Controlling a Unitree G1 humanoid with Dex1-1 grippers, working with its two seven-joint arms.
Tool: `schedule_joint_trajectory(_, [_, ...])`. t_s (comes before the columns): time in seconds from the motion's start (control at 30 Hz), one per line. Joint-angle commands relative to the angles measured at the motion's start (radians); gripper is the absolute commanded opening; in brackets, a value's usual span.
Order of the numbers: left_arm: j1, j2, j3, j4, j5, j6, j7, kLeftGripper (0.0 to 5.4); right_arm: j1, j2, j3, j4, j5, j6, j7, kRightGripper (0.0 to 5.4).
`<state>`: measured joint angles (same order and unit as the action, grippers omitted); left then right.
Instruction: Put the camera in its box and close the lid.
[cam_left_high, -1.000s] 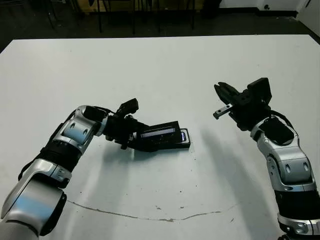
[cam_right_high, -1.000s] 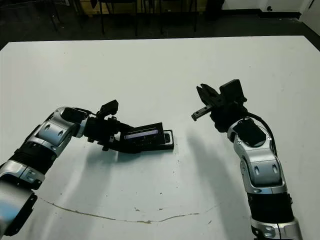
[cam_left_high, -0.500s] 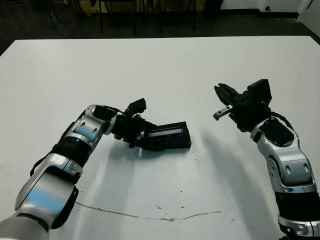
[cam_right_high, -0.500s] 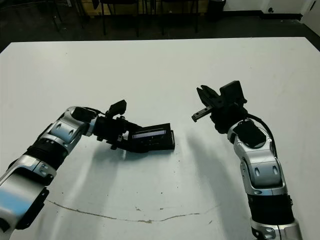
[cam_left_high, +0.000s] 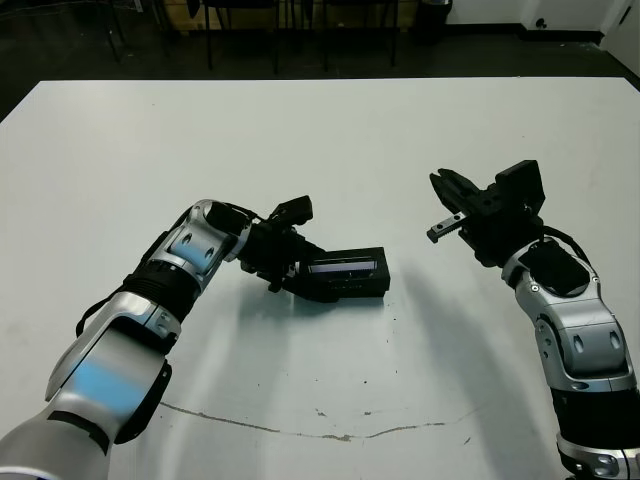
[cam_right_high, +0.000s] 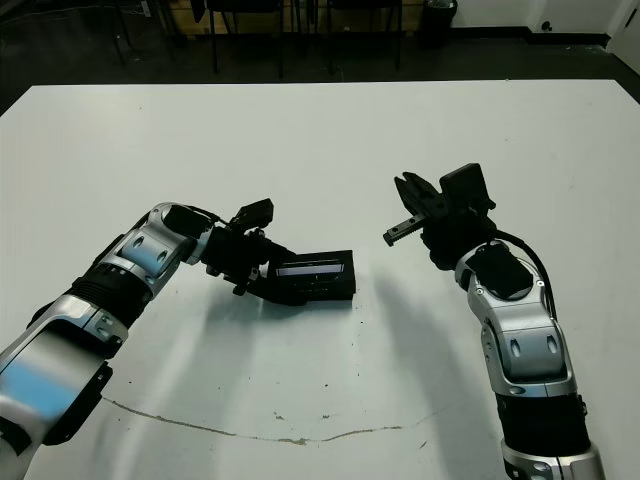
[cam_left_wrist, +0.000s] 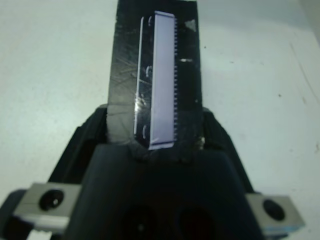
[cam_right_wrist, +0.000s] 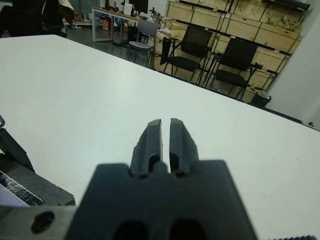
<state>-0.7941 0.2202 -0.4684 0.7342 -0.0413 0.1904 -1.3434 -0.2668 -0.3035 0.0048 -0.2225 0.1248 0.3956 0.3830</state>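
Note:
The lid (cam_left_high: 346, 268), black with a pale strip along its top, lies flat and level on the table's middle. It covers the box, of which only a black side wall (cam_left_high: 352, 290) shows beneath. The camera is hidden. My left gripper (cam_left_high: 298, 272) is shut on the lid's left end; in the left wrist view the lid (cam_left_wrist: 156, 80) reaches away between the two fingers (cam_left_wrist: 84, 137). My right gripper (cam_left_high: 438, 181) hovers above the table to the right of the box, shut and empty, its fingers (cam_right_wrist: 151, 137) almost touching.
The white table (cam_left_high: 330, 130) stretches well beyond both arms. A thin dark crack line (cam_left_high: 330, 436) runs across its near part. Black chairs (cam_right_wrist: 235, 62) and wooden crates stand past the far edge.
The lid, tilted up a second ago, has come down flat over the box. The camera's bright end, showing at the right earlier, is now covered. The right arm has not moved.

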Motion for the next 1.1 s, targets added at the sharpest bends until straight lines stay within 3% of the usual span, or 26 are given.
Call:
schedule_joint_trajectory(0.03, [0.065, -0.061, -0.101, 0.009, 0.091, 0.014, 0.018, 2.79, 0.019, -0.004, 0.007, 0.003, -0.005, 0.018, -0.007, 0.0])
schedule_joint_trajectory(0.43, [0.075, -0.047, -0.111, -0.022, 0.122, 0.084, 0.059, 2.79, 0.022, -0.006, 0.006, -0.013, -0.003, 0.032, -0.007, 0.0])
schedule_joint_trajectory(0.5, [0.08, -0.032, -0.127, -0.036, 0.147, 0.033, 0.078, 2.79, 0.022, -0.005, 0.005, -0.014, -0.001, 0.032, -0.006, 0.0])
schedule_joint_trajectory(0.63, [0.087, -0.007, -0.135, -0.039, 0.177, -0.083, 0.104, 3.53, 0.022, -0.005, 0.009, -0.026, -0.006, 0.044, -0.012, 0.0])
schedule_joint_trajectory(0.97, [0.094, 0.021, -0.117, 0.004, 0.175, -0.123, 0.132, 5.28, 0.023, -0.01, 0.006, -0.031, 0.006, 0.047, -0.007, 0.0])
schedule_joint_trajectory(1.1, [0.109, 0.045, -0.105, 0.002, 0.169, -0.144, 0.133, 5.39, 0.024, -0.009, 0.008, -0.041, 0.001, 0.052, -0.012, 0.0])
